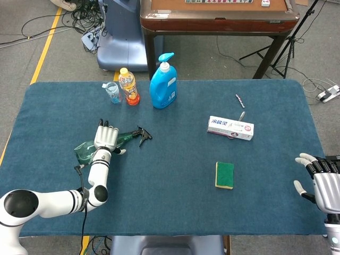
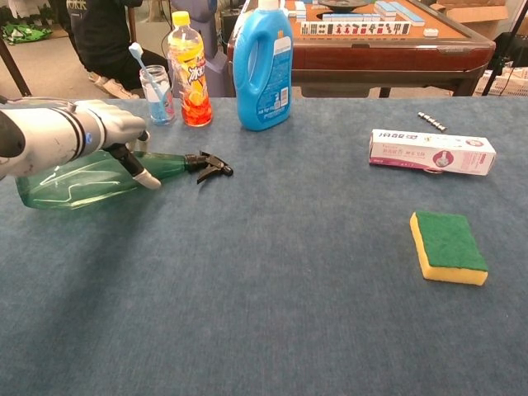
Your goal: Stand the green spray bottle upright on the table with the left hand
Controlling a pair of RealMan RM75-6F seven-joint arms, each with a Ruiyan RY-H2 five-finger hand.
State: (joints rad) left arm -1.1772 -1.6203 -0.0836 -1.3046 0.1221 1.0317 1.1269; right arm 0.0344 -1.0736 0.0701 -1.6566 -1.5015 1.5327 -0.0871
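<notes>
Left hand [image 1: 105, 139] lies palm-down over one green spray bottle [image 2: 74, 177] on its side, grip unclear; right hand [image 1: 319, 175] splayed, empty; one sponge [image 1: 224, 175] between them.

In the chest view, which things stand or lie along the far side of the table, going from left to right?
Glass with a toothbrush → orange drink bottle → blue detergent bottle → toothpaste box
</notes>
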